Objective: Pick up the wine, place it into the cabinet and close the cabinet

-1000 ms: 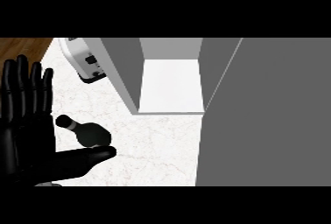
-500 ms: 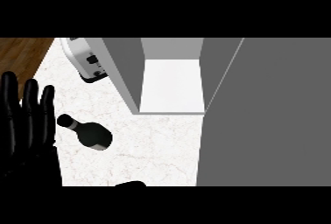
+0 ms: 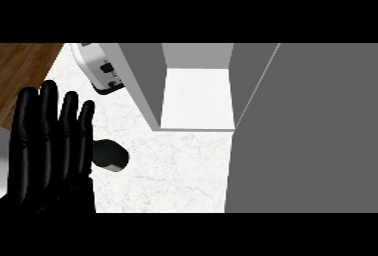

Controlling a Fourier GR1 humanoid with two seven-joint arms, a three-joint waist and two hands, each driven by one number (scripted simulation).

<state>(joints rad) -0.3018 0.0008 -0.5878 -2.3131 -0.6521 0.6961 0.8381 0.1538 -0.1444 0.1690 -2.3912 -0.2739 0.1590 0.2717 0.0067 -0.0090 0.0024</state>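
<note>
One left hand (image 3: pixel 52 150), fingers straight and released, partly hides the wine (image 3: pixel 111 156) just beside it.

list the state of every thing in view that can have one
left hand: open, fingers straight and up, holding nothing
wine bottle: on the counter, partly hidden behind the left hand, not held
cabinet: open, its white shelf showing with nothing on it
cabinet door: swung open at the right
toaster: on the counter by the cabinet's left wall
</note>
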